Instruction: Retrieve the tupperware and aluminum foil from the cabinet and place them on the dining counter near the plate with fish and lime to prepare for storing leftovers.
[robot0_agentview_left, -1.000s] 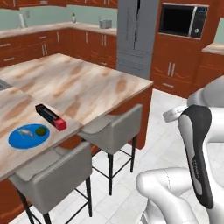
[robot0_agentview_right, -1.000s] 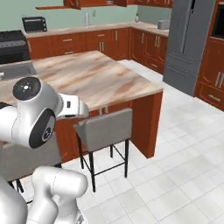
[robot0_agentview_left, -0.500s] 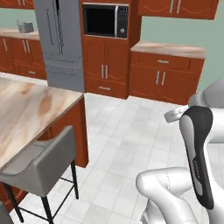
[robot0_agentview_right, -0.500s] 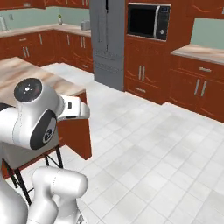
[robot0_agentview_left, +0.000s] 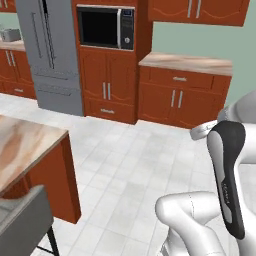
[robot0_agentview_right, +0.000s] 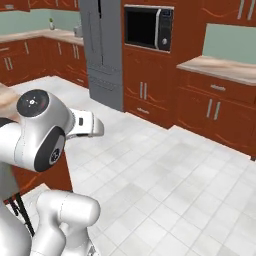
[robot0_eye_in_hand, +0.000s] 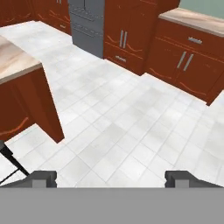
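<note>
Where its corner shows, the dining counter (robot0_agentview_left: 22, 145) is beige-brown marbled stone

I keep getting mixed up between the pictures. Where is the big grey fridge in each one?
Left base view: the grey fridge is at upper left, left of the microwave.
Right base view: the fridge stands at top centre-left, again left of the microwave.
Hand view: its lower part is at the top, left of centre.
Shared landmark: the white tiled floor.

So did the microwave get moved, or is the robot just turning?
No, the microwave has not moved. It sits in the same wooden column beside the grey fridge as half a second ago. The whole picture slid sideways together, so the camera turned.
</note>
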